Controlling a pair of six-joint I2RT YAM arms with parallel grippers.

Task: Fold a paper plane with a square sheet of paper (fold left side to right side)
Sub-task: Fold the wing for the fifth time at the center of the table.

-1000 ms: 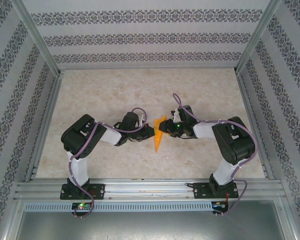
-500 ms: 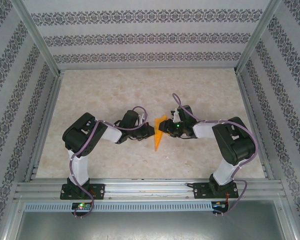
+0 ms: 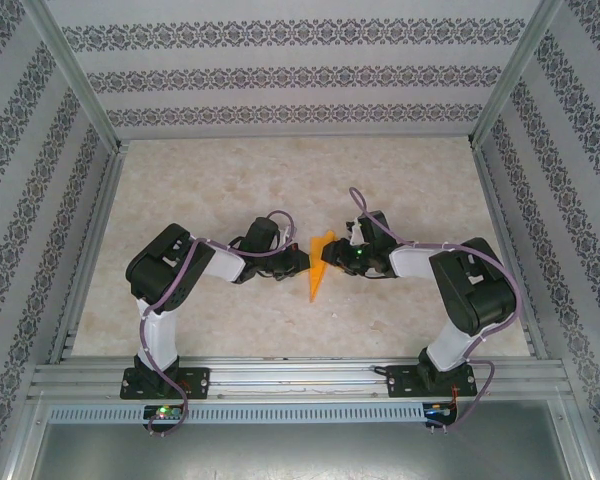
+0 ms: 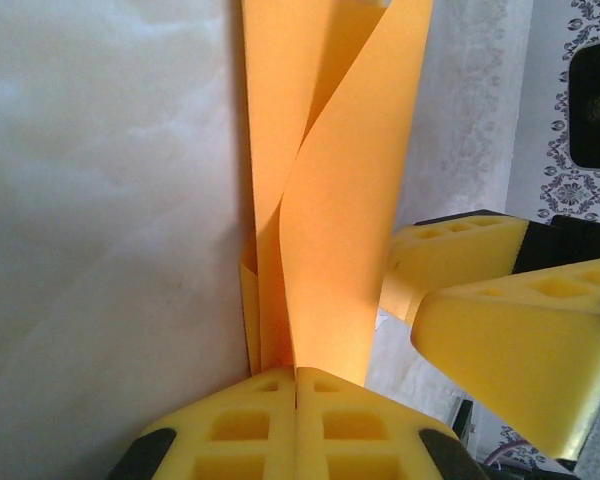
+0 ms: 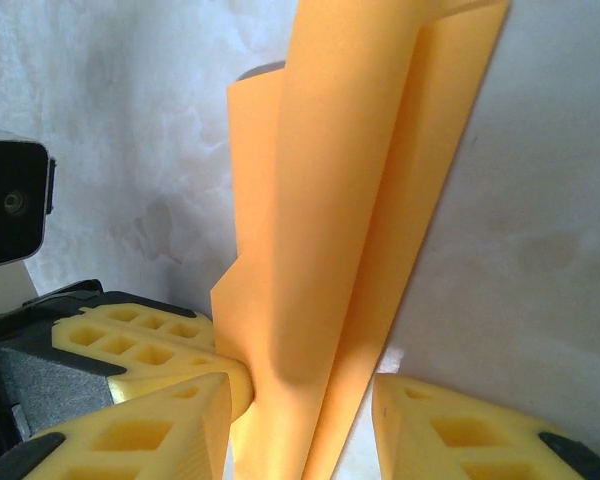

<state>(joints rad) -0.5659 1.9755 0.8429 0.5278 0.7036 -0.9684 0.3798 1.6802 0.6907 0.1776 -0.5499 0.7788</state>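
Orange paper [image 3: 318,270], folded into a narrow wedge, is held at mid-table between the two arms. Its sharp tip points back toward the aluminium rail [image 3: 300,378] where the arms are bolted. Left gripper [image 4: 295,378] is clamped tight on the paper's layers, its yellow fingers meeting with no gap. Right gripper [image 5: 302,400] straddles the same wedge from the opposite side, jaws part-way apart with loose flaps between them. Whether its pads actually press the paper cannot be made out. From overhead, both contact points are lost under the black wrists, and in the close views the wedge's ends run off the frame. Beyond lie the marbled table [image 3: 230,180] and a patterned back wall [image 3: 300,75].
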